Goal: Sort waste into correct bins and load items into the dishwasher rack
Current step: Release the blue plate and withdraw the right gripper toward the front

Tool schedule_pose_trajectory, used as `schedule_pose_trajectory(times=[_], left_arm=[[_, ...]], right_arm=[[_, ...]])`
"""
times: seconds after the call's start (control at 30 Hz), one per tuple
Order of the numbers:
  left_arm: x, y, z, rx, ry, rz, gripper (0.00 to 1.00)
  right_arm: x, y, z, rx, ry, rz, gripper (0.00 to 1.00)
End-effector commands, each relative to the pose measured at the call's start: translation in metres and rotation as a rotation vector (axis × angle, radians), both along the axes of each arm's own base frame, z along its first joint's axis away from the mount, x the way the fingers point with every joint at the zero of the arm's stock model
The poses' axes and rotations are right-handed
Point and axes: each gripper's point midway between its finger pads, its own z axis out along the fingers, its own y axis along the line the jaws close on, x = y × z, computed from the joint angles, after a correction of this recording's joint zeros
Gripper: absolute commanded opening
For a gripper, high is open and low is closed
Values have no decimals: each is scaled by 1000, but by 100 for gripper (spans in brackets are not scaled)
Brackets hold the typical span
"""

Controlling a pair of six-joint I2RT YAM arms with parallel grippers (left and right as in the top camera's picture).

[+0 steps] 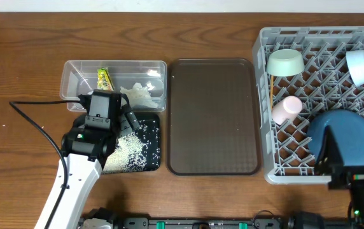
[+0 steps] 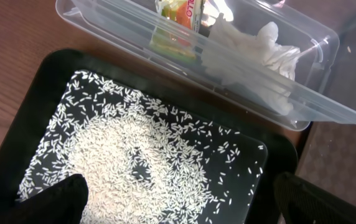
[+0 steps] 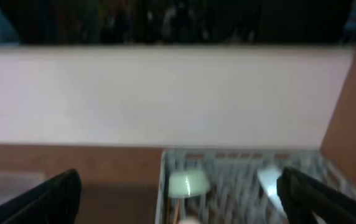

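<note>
Loose white rice grains (image 2: 134,180) are lying on the flat black rectangular tray (image 2: 41,81).
A yellow-green snack wrapper (image 2: 178,25) and a crumpled white tissue (image 2: 252,56) are sitting in the clear rectangular plastic container (image 2: 327,106) beside it. I'm holding my left gripper (image 2: 178,211) over the rice, jaws spread and empty, with my right gripper (image 3: 178,199) gaping by the grey plastic dishwasher rack (image 1: 277,172).

No text can be read with certainty. The small yellow-green snack wrapper (image 2: 173,28), lying in the clear plastic container (image 2: 103,31), carries red lettering on a white patch at its top. The letters are cut off by the frame edge and too blurred to make out.
</note>
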Motion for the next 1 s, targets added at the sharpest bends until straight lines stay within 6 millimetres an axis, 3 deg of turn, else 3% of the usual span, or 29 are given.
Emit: schedule_pose_trajectory(times=[0.0,0.2,0.4,0.97], left_arm=[[1,2,1,-3,0,14,98],[1,2,1,-3,0,14,98],[1,2,1,-3,0,14,98],[1,2,1,-3,0,14,98]], right_arm=[[-8,3,-18,17,69,9,99],[-28,6,-75,51,294,7,99],[-30,6,-84,8,261,14,99],[18,0,-108,-41,17,17,99]])
